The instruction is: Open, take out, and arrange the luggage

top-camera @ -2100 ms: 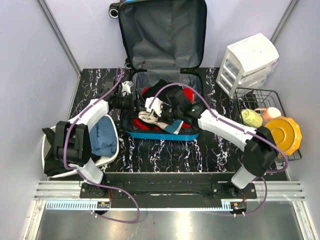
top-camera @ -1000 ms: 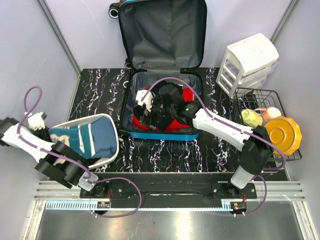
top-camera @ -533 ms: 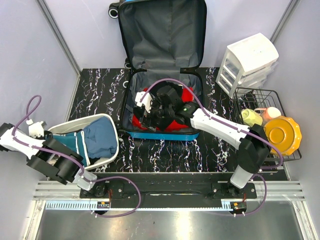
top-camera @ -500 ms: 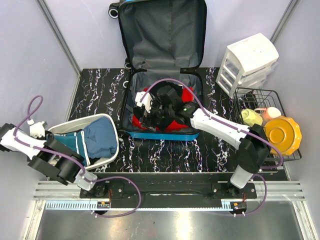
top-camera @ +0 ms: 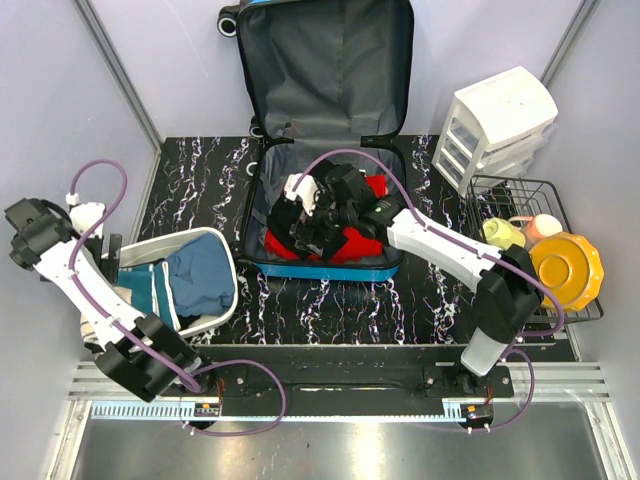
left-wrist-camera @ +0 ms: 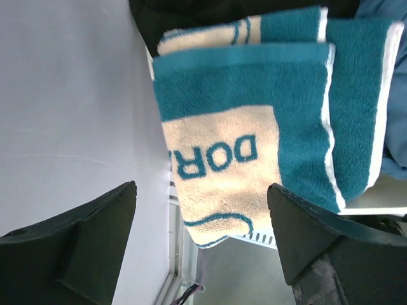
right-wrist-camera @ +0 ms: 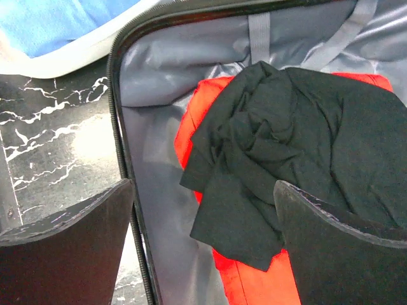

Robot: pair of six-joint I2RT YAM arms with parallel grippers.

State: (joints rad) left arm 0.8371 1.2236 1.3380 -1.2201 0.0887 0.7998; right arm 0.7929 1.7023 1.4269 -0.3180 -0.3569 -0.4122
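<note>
Top external: luggage lay open at the far middle of the table, lid raised. Right gripper spread wide, holding nothing, over a black garment on red clothing inside. Left gripper wide apart, empty, above a teal towel in the white tub

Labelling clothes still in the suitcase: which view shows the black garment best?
Right wrist: the black garment is close and unobstructed, crumpled on a red garment inside the luggage. Top external shows it partly hidden by the right arm. Left wrist faces a teal towel, no suitcase.
</note>
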